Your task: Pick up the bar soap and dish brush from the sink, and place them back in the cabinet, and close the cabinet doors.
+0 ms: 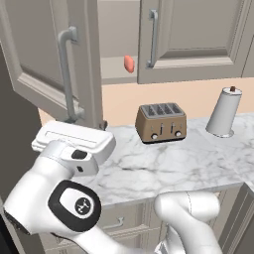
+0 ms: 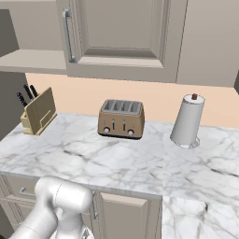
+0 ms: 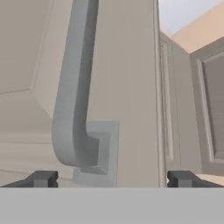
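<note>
The cabinet (image 1: 116,74) hangs over the counter, and the salmon-orange bar soap (image 1: 129,63) lies on its shelf. Its left door (image 1: 44,54) is swung out towards me, while the right door (image 1: 193,39) is closed. In the hand view my gripper (image 3: 111,179) is open, its two fingertips (image 3: 43,178) spread wide on either side of the lower end of the open door's silver bar handle (image 3: 74,87), holding nothing. In the left base view the white hand (image 1: 74,141) sits just below that handle (image 1: 67,74). The dish brush and the sink are out of view.
A bronze toaster (image 1: 160,122) and a paper towel roll (image 1: 224,112) stand on the marble counter (image 1: 163,168) against the peach wall. A wooden knife block (image 2: 39,112) sits at the counter's left end. Drawers and base cabinet doors (image 2: 126,217) run below.
</note>
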You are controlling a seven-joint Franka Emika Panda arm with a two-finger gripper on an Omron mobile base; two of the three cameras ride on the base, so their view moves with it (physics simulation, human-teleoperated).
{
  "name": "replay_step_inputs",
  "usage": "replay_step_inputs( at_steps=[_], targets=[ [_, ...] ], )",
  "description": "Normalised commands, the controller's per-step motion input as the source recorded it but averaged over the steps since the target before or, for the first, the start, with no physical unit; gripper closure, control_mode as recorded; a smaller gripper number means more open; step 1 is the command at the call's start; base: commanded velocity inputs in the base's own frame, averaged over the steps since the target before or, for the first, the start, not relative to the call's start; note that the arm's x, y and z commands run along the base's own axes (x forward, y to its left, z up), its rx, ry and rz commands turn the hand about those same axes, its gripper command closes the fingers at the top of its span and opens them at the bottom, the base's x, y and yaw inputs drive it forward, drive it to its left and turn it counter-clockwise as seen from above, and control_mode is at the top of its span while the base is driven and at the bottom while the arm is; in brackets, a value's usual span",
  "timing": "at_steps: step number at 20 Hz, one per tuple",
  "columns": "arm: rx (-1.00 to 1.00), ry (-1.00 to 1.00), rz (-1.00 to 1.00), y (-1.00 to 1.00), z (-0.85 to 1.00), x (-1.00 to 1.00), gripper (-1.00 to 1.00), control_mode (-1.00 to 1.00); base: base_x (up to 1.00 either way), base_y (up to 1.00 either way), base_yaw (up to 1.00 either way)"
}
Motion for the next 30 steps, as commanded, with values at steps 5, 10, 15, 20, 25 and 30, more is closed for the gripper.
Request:
replay_step_inputs(
  at_steps=[5,10,15,20,25,30],
  targets=[
    [0.0,0.0,-0.16,-0.15,-0.05,0.29,-1.0,-1.0,0.0,0.0,0.0],
    [0.0,0.0,-0.02,-0.07,-0.05,0.61,-1.0,-1.0,0.0,0.0,0.0],
    [0.0,0.0,0.02,-0.04,-0.14,0.66,-1.0,-1.0,0.0,0.0,0.0],
    [0.0,0.0,0.05,0.0,-0.15,0.55,-1.0,-1.0,0.0,0.0,0.0],
    [0.0,0.0,0.06,0.0,-0.16,0.59,-1.0,-1.0,0.0,0.0,0.0],
    [0.0,0.02,0.03,0.0,-0.1,0.64,-1.0,-1.0,0.0,0.0,0.0]
  ],
)
